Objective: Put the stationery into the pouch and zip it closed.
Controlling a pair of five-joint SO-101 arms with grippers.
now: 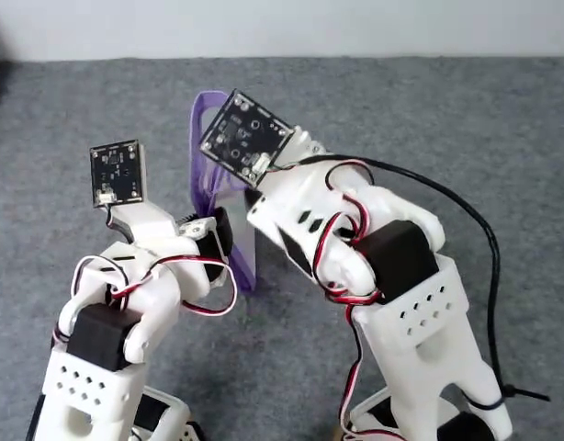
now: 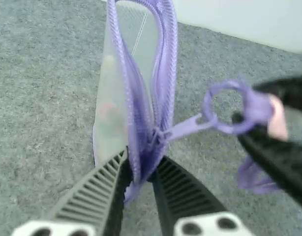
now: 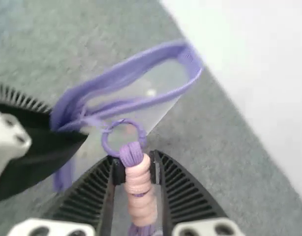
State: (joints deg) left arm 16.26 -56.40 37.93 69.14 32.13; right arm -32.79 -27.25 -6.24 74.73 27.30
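The purple translucent pouch (image 1: 229, 234) stands on edge on the grey mat between the two arms, its mouth (image 3: 141, 73) gaping open. My left gripper (image 2: 140, 167) is shut on the pouch's end, just below the zipper slider (image 2: 158, 135). My right gripper (image 3: 136, 164) is shut on the zipper pull (image 3: 137, 179), a purple cord with pink beads behind a purple ring (image 3: 120, 137). The pull is drawn out sideways from the slider. Faint pinkish shapes (image 2: 109, 110) show through the pouch wall; I cannot tell what they are.
Grey mat (image 1: 447, 119) runs around both arms up to a white wall (image 1: 355, 28) at the back. A black cable (image 1: 479, 239) loops beside the right arm. The left gripper's black finger (image 3: 38, 147) lies close to the right gripper.
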